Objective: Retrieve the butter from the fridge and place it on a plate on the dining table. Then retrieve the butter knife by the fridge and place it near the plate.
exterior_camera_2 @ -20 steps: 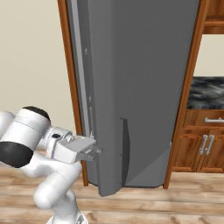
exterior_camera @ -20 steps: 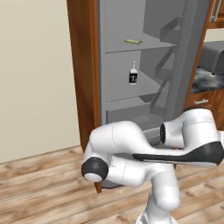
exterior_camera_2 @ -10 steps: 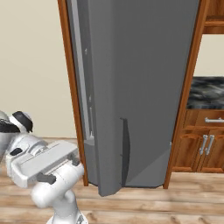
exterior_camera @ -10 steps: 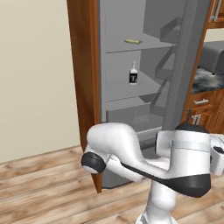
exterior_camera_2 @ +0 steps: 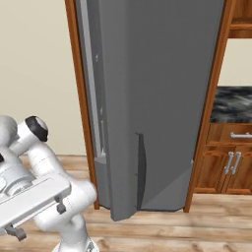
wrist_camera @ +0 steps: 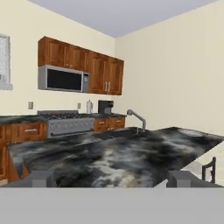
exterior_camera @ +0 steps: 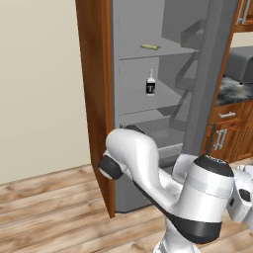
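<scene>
The fingers (wrist_camera: 108, 177) were wide apart and held nothing. They pointed out toward the table (wrist_camera: 131, 153), away from the fridge (exterior_camera: 163, 99). The butter (exterior_camera: 150, 47) lay on a high shelf inside the open fridge. Swinging back, the arm could bump the fridge door (exterior_camera_2: 157, 98) or knock over the little bottle (exterior_camera: 150, 85).
</scene>
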Available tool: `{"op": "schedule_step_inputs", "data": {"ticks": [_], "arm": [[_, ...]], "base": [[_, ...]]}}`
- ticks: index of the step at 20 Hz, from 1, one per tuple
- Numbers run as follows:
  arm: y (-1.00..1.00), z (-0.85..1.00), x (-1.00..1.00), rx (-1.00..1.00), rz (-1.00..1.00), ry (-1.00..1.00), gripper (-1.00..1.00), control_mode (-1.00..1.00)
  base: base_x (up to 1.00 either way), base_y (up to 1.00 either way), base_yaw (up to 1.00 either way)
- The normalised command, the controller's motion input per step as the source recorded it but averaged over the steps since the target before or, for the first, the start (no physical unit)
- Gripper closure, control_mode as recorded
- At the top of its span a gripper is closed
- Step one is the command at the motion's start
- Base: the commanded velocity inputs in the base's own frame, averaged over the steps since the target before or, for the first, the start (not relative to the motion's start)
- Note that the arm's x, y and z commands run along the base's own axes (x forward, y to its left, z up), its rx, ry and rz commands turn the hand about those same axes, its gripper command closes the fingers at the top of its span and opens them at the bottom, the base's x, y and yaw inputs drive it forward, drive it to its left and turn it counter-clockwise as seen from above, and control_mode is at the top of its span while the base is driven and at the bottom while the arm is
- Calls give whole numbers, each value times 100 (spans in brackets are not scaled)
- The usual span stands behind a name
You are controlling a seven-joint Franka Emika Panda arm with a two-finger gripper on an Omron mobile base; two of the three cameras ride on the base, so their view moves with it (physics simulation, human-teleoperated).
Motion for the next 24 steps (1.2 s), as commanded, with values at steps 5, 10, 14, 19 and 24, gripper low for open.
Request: {"op": "schedule_step_inputs", "data": {"ticks": [5,10,14,19,24], "arm": [[22,97,-15,-3,11,-28,-100,-100],[2,99,0,2,31,-67,-100,-100],[9,98,-16,16,39,-68,-100,-100],[32,100,-31,1,69,2,-100,-100],[35,98,-6,0,86,42,-100,-100]], "base": [[0,0,0],[0,0,0],[0,0,0],[0,0,0],[0,0,0]]}}
